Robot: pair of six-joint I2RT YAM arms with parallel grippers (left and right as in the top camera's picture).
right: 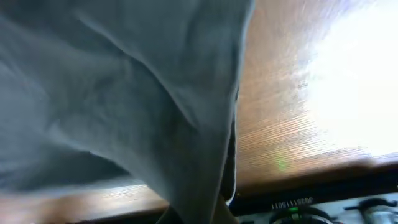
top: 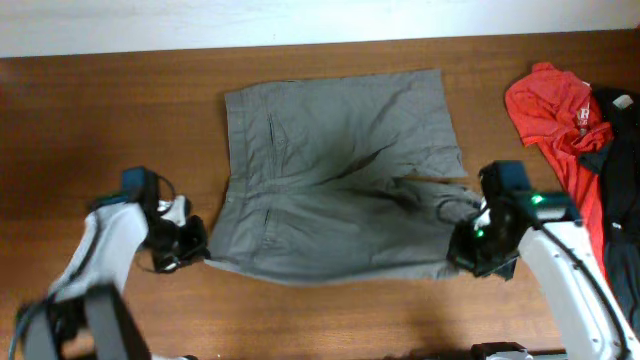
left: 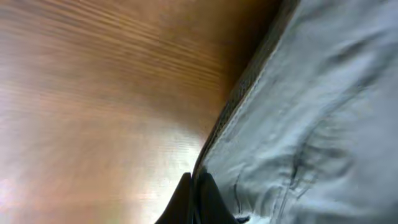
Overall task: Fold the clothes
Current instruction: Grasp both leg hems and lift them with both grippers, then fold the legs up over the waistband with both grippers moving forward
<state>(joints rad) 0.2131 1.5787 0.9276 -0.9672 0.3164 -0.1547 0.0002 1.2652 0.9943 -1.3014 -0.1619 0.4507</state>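
Observation:
The clothes (top: 340,170), grey-olive shorts, lie spread flat across the middle of the brown table (top: 100,120). My left gripper (top: 196,243) sits at their near left corner. In the left wrist view its dark fingers (left: 208,202) are pressed together, shut on the hem of the clothes (left: 311,112). My right gripper (top: 462,250) is at the near right corner, shut on the cloth. In the right wrist view the clothes (right: 124,93) hang in a fold that rises from the right gripper (right: 202,214) and covers most of its fingers.
A red shirt (top: 550,110) and a black garment (top: 620,170) lie piled at the table's right edge, close behind my right arm. A pale wall (top: 300,20) runs along the far edge of the table.

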